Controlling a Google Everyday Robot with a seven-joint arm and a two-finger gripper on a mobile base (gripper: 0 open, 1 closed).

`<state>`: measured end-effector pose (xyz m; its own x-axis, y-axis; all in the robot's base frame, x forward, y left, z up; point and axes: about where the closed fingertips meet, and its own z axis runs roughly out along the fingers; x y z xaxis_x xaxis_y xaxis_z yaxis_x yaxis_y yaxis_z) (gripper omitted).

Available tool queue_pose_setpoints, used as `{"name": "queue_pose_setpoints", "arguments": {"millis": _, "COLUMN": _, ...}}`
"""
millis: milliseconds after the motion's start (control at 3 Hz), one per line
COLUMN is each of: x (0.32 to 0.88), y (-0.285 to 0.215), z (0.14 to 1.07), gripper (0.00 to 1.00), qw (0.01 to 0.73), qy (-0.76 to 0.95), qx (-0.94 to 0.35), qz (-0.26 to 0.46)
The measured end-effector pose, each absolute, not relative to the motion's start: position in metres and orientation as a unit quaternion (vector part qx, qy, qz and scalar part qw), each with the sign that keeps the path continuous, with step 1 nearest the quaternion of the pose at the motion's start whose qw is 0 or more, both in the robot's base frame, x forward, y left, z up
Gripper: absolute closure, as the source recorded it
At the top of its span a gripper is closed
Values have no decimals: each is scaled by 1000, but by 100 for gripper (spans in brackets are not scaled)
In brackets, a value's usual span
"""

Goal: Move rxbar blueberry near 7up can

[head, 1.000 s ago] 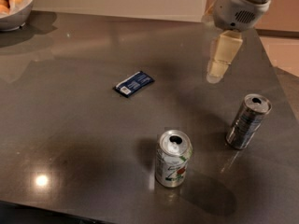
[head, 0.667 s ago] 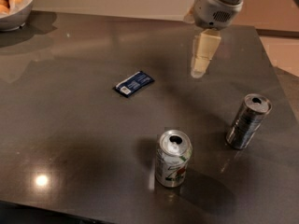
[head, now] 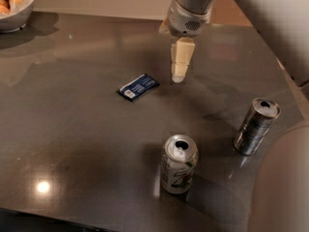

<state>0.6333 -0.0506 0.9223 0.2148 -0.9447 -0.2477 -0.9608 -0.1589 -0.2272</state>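
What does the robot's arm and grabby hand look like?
The arm is thick, smooth and pale grey, like a fat tube. Its round grey wrist has a patch of dark dots. The gripper is cream-coloured and blocky, hanging over the table near the blue snack bar. No cables show.

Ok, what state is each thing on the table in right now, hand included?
rxbar blueberry: lying flat on the table, not held.
7up can: upright, top opened, apart from the bar.
dark silver can: standing, top opened, right of the 7up can.
bowl: far left corner, filled.
hand: above the table just right of the bar, holding nothing.
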Motion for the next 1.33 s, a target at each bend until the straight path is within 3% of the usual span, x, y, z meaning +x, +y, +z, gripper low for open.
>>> {"name": "queue_pose_setpoints", "arguments": {"millis": 1333, "x": 629, "y": 39, "z": 842, "gripper": 0, "qw": 78, "qy": 540, "qx": -837, "qz": 46}}
